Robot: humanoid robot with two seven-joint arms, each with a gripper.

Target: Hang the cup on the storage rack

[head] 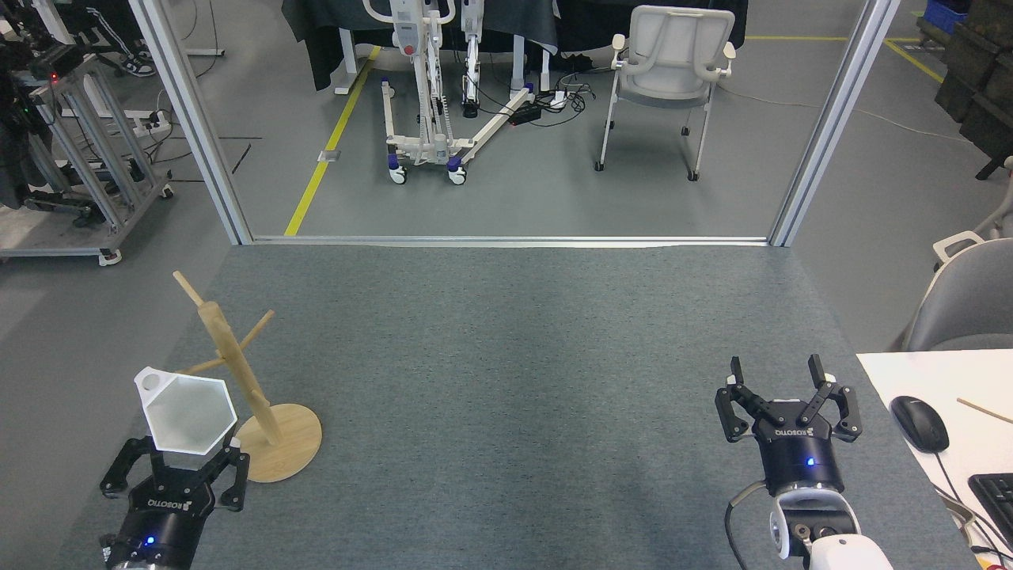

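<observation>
The white faceted cup (186, 412) is held mouth-up at the lower left, its holed handle pointing up-left. My left gripper (176, 467) is shut on the cup's body from the near side. Just right of the cup stands the wooden storage rack (237, 380), with its round disc base (285, 443) on the grey table and thin pegs angling off the post. One low peg reaches toward the cup's rim. My right gripper (779, 372) is far off at the lower right, open and empty.
The grey table surface (506, 380) stretches between the two arms. A white desk (950, 412) with a black mouse (920, 423) and a keyboard corner lies at the right edge. Beyond the table's far edge are a chair (669, 75) and a wheeled stand.
</observation>
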